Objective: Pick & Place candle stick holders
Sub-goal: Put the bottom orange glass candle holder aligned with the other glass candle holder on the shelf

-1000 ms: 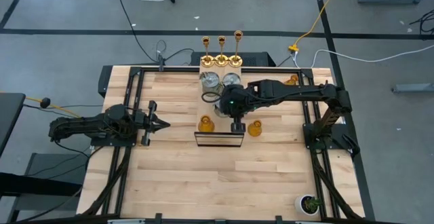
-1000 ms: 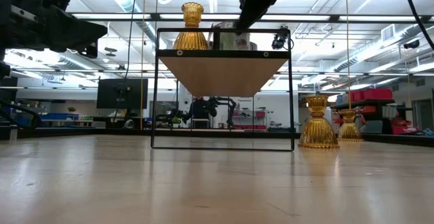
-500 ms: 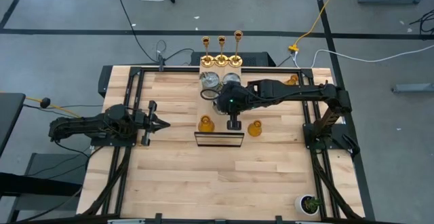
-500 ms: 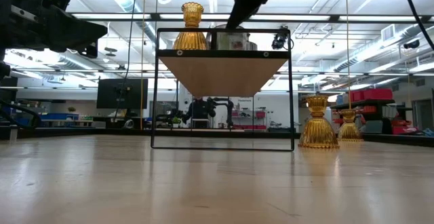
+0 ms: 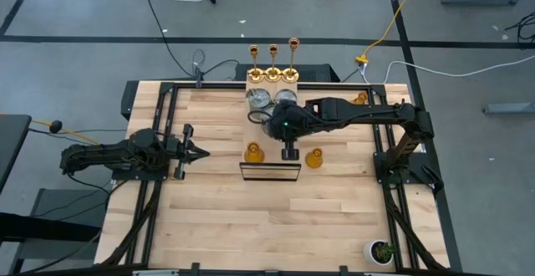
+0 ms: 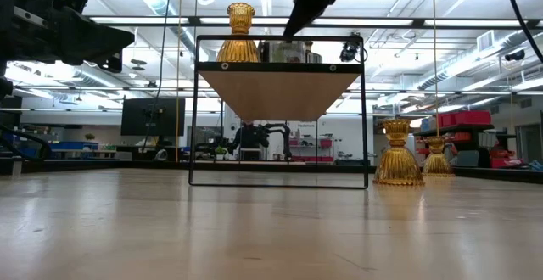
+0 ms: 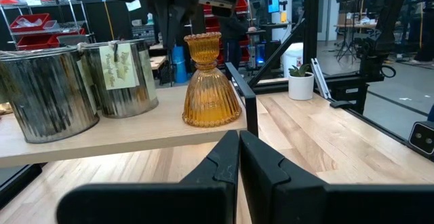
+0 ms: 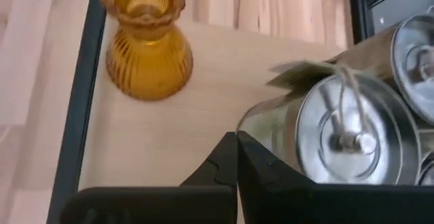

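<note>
A black-framed wooden shelf stands mid-table. On it are three gold candlesticks at the far end, silver cans behind the middle, and one amber holder near its front left corner. Two more amber holders stand on the table to the right. My right gripper hangs shut above the shelf's front part, between the amber holder and the cans, slanting down and touching nothing. My left gripper is shut and level at the table's left side, pointing at the shelf.
A small green potted plant stands at the table's near right corner. Black rail frames run along the table's left and right sides. The near half of the tabletop is bare wood.
My right gripper has tipped a little above the shelf, its fingertips swinging slightly toward the table's left, and it has stayed shut. The holders and cans have kept their places.
</note>
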Tool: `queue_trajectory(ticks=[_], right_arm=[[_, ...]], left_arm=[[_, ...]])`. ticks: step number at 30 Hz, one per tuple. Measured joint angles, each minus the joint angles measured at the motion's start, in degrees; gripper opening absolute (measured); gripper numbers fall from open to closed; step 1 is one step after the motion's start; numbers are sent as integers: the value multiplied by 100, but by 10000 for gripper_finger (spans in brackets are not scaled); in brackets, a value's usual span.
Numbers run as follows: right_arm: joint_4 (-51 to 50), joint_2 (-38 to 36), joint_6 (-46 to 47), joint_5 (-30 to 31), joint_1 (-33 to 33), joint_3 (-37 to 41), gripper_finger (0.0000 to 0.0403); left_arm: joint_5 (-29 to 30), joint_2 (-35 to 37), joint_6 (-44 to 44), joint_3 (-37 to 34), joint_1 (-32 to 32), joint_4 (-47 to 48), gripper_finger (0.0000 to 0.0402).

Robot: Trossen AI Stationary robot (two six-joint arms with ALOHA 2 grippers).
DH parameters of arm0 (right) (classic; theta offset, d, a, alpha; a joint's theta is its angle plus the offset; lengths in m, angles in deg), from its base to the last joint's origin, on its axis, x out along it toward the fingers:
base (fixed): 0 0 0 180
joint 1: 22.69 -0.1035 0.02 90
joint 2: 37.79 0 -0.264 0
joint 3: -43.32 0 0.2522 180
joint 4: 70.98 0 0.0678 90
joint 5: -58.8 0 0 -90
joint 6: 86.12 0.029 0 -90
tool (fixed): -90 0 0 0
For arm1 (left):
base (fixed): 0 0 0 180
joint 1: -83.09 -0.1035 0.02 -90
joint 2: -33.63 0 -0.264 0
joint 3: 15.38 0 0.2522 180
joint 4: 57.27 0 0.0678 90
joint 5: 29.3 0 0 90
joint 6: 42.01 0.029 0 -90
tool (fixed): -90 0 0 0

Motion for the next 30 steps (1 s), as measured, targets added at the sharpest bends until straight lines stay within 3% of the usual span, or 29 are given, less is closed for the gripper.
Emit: queue_trajectory(ticks=[11, 25, 30], right_arm=[[-941, -430, 240, -185, 0, 0, 2], [-1234, -1152, 1034, -83, 221, 0, 11], [-1072, -1490, 1056, -90, 210, 599, 15]], left_arm=[[-2, 0, 2, 0, 0, 0, 18], [-2, 0, 0, 0, -2, 0, 18], [-2, 0, 2, 0, -1, 1, 18]])
